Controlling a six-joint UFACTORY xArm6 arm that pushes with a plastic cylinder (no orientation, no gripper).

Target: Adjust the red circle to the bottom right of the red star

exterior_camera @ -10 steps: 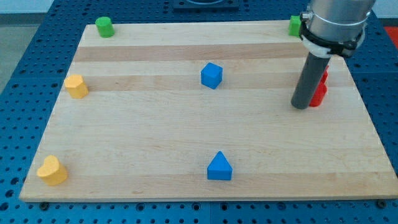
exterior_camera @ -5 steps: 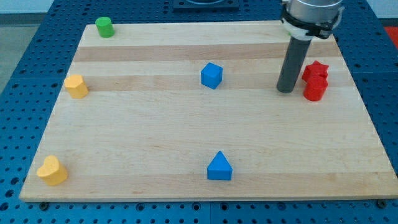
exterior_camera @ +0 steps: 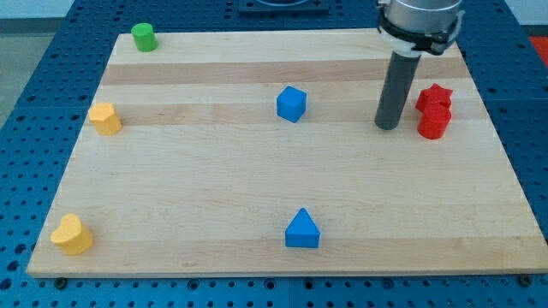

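The red star [exterior_camera: 434, 96] lies near the board's right edge. The red circle [exterior_camera: 432, 125] sits directly below it, touching it. My tip [exterior_camera: 389, 127] rests on the board to the left of the red circle, a short gap away from it and not touching. The dark rod rises from the tip to the arm at the view's top.
A blue cube [exterior_camera: 291, 103] sits mid-board and a blue triangle [exterior_camera: 302, 229] near the bottom edge. A green cylinder [exterior_camera: 143, 37] is at the top left. A yellow block [exterior_camera: 105, 118] and a yellow heart [exterior_camera: 71, 234] lie along the wooden board's [exterior_camera: 214, 171] left side.
My tip has moved left and slightly up, away from the red blocks, uncovering them. The green block at the top right is now hidden behind the arm. The red circle has moved slightly up; the red star stays put.
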